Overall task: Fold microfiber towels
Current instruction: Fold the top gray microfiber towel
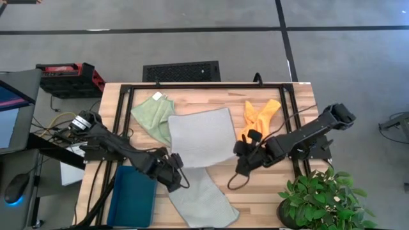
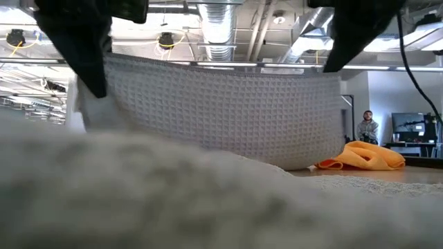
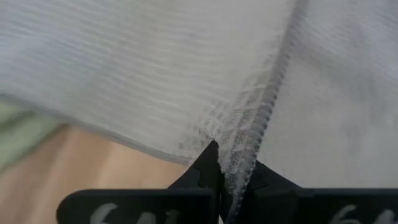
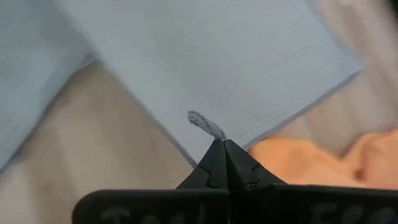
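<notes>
Pinching waffle-weave grey towel [image 1: 201,137] corners: left pincer [image 1: 174,161], right pincer [image 1: 241,148]

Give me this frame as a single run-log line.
phase: folding, mid-lift | left claw: shut on corner of pale grey-blue microfiber towel | right claw: shut on opposite corner | waiting: crumpled orange towel, light green towel

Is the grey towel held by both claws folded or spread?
Spread, not folded: the grey towel hangs as one open sheet between the left claw and right claw, each shut on a corner.
</notes>
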Controlling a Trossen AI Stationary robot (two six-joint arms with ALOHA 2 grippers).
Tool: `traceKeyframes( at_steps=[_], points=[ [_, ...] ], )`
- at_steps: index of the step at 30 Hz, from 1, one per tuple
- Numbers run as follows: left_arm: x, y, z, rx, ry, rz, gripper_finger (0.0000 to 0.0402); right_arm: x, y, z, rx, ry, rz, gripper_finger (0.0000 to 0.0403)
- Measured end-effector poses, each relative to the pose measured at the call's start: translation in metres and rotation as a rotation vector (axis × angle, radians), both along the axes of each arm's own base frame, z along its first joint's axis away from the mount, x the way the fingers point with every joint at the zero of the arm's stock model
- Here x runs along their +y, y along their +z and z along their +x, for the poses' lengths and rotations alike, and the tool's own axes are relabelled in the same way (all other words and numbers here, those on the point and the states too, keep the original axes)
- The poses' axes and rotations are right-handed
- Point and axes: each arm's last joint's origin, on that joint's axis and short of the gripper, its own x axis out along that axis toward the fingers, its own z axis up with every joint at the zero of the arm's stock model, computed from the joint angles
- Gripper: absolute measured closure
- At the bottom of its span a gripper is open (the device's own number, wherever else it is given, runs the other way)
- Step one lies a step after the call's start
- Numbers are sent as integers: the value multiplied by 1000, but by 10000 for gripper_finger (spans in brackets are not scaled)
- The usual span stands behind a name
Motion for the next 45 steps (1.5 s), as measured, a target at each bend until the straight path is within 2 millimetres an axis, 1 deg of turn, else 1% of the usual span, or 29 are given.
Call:
traceKeyframes(
  at_steps=[5,9,13,15,17,22,26,32,35,38,45],
  points=[
    [23,-2,-5,89,120,112,401,-24,-2,10,10,-52,-40,402],
    [40,-1,-8,142,187,210,401,-43,-15,25,64,-67,-109,402],
    [55,-1,-5,170,219,237,401,-64,-32,39,130,-98,-201,402],
    [62,-1,-3,180,225,242,401,-75,-37,42,157,-122,-250,402],
    [70,-2,-1,182,241,255,401,-85,-38,45,163,-145,-278,402],
    [95,-12,-1,208,303,297,401,-103,-38,47,172,-192,-325,402],
    [108,-13,1,214,320,333,401,-117,-36,49,170,-199,-340,401],
    [125,-15,2,236,339,335,401,-134,-45,56,203,-195,-357,401],
    [132,-20,3,233,328,335,401,-140,-52,57,237,-203,-359,401],
    [141,-28,3,236,306,329,401,-144,-54,59,237,-198,-366,401],
    [153,-29,3,242,328,340,401,-146,-54,61,232,-184,-367,399]
  ],
)
